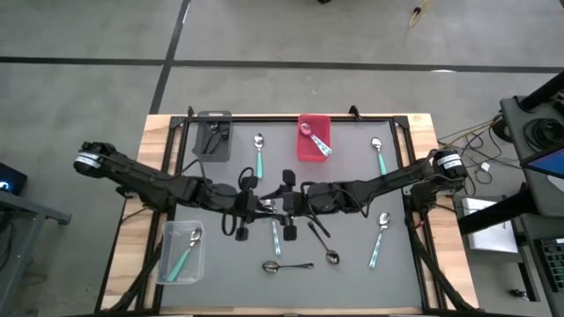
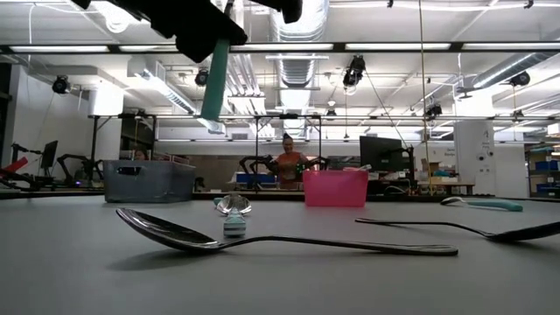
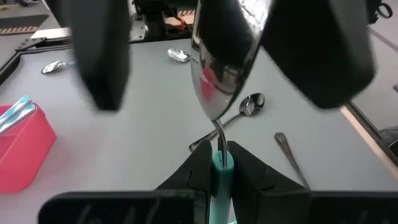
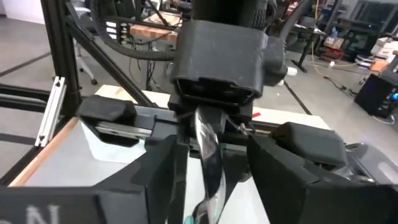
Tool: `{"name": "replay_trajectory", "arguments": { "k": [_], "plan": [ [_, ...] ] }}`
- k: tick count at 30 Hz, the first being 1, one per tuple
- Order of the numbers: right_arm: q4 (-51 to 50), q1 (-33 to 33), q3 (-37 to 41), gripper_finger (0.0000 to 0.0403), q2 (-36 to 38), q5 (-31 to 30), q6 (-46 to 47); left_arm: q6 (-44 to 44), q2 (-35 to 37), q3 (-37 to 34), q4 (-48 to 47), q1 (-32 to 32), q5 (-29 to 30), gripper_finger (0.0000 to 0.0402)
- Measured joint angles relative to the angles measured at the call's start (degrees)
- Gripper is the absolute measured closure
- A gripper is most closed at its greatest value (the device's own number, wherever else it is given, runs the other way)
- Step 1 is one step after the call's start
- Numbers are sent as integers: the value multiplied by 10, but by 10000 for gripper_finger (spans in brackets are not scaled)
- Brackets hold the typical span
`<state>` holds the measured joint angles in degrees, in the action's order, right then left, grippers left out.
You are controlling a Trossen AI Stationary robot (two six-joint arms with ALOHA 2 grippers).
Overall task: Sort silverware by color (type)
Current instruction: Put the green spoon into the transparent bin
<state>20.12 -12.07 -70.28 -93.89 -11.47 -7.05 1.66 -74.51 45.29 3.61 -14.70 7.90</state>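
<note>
Left wrist view: left claw (image 3: 221, 163) clamped on teal-handled spoon (image 3: 219, 87) above mid-tabletop (image 1: 352, 264), bowl pointing straight into the half-open right claw (image 4: 211, 168), apparently awaiting handover.

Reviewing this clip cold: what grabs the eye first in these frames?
The two arms meeting mid-table: the left gripper is shut on a teal-handled spoon, held out between the open fingers of the right gripper, like a handover. Around them, loose spoons scatter over the grey table, with a red bin at the far edge already holding one.
</note>
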Motion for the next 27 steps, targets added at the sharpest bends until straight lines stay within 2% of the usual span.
{"name": "replay_trajectory", "arguments": {
  "k": [7,13,24,27],
  "plan": [
    [0,0,0,290,0,1,0,2,1,-10,0,0,0,386],
    [-1,0,0,378,0,-2,2,4,3,-10,4,0,1,369],
    [-40,0,-1,388,7,-7,6,11,3,-10,9,2,6,355],
    [-42,0,-1,388,9,-28,1,12,5,-10,11,4,19,345]
  ]
}}
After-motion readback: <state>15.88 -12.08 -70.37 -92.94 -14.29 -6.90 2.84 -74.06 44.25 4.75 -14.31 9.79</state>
